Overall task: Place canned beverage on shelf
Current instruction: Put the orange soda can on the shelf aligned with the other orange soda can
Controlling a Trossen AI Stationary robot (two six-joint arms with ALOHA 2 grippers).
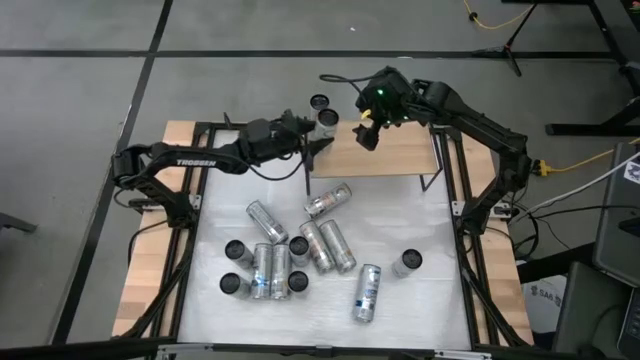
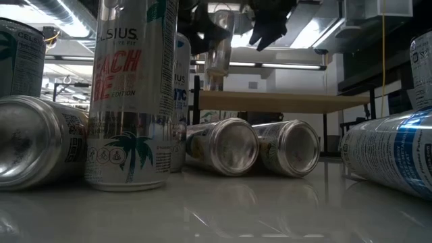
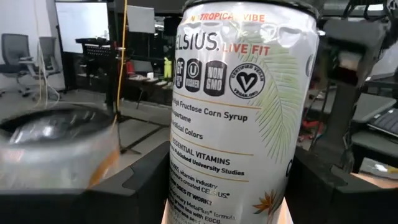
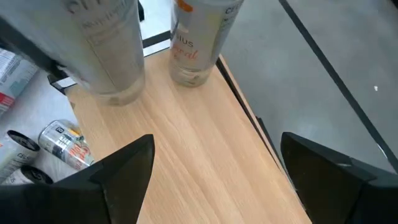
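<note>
The shelf [image 1: 390, 155] is a pale wooden board on black posts at the table's far side. One silver can [image 1: 320, 103] stands upright on its far left corner [image 4: 198, 43]. My left gripper [image 1: 322, 132] reaches in from the table's left, shut on a second can [image 3: 242, 112], which is upright over the shelf's left end [image 4: 109, 56]. My right gripper [image 1: 366, 133] hangs open above the shelf board [image 4: 199, 137], slanting down, nothing between its fingers. My left gripper pinches the can's side wall [image 3: 186, 186] between its two fingers [image 3: 137, 186], one on each side of the can's lower part. The fingers lie level, coming from the table's left. The can [image 2: 219, 44] stays upright, its bottom clear above the shelf board [image 2: 283, 101].
Several more cans lie and stand on the white tabletop [image 1: 290, 255] near the shelf's front. One stands alone [image 1: 407, 262] and one lies [image 1: 368, 292] toward the right. The shelf's right half [image 1: 410, 150] is bare wood.
</note>
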